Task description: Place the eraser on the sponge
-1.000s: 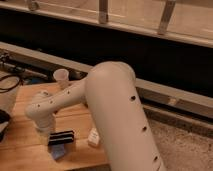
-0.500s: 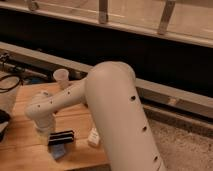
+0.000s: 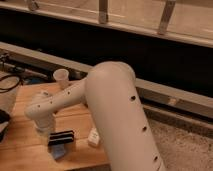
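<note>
The black eraser (image 3: pixel 61 137) is held in my gripper just above the wooden table (image 3: pixel 22 147) near its front edge. Directly in front of it lies the light-blue sponge (image 3: pixel 59 151), whose far edge meets or slips under the eraser. I cannot tell whether the eraser rests on it. My gripper (image 3: pixel 49 132) hangs below the white wrist, right at the eraser's left end and mostly hidden by the wrist. The thick white arm (image 3: pixel 112 110) sweeps in from the right and covers much of the table.
A pale pink cup (image 3: pixel 61 78) stands at the table's back edge. A cream-white bottle (image 3: pixel 93 137) lies just right of the eraser. Black cables (image 3: pixel 7 84) run at the far left. Speckled floor (image 3: pixel 182 150) lies to the right, a dark wall behind.
</note>
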### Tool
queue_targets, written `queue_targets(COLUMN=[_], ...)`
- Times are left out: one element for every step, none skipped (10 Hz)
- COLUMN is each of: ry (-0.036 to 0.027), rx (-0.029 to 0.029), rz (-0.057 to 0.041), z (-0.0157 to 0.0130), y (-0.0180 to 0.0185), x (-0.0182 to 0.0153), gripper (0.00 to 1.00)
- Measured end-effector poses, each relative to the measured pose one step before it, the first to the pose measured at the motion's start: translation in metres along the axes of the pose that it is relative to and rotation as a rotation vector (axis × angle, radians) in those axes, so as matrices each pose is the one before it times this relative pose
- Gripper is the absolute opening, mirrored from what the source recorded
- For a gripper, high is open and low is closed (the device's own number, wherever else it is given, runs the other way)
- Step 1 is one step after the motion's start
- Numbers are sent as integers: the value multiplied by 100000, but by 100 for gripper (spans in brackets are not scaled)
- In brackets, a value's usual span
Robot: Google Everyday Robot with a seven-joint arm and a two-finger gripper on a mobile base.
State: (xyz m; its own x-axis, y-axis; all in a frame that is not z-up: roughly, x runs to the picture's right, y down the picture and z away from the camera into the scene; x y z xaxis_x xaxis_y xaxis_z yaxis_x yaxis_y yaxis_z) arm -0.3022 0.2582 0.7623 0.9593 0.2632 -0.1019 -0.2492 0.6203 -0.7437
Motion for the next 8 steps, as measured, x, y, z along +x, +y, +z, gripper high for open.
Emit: queue_targets(ry=[61,-107,-1,2,25,7,-98,-54], rx=[73,103,25,43,-13,4,157,42], rz=[-82,-5,12,22,4,15,-39,-43], z=[62,19,-14,-51,-2,1,93,-7], y=[20,-16,-9,-13,3,-5,28,-1], x=[88,-3,15,22,13,4,105,-7], gripper=[17,17,17,17,17,17,17,17])
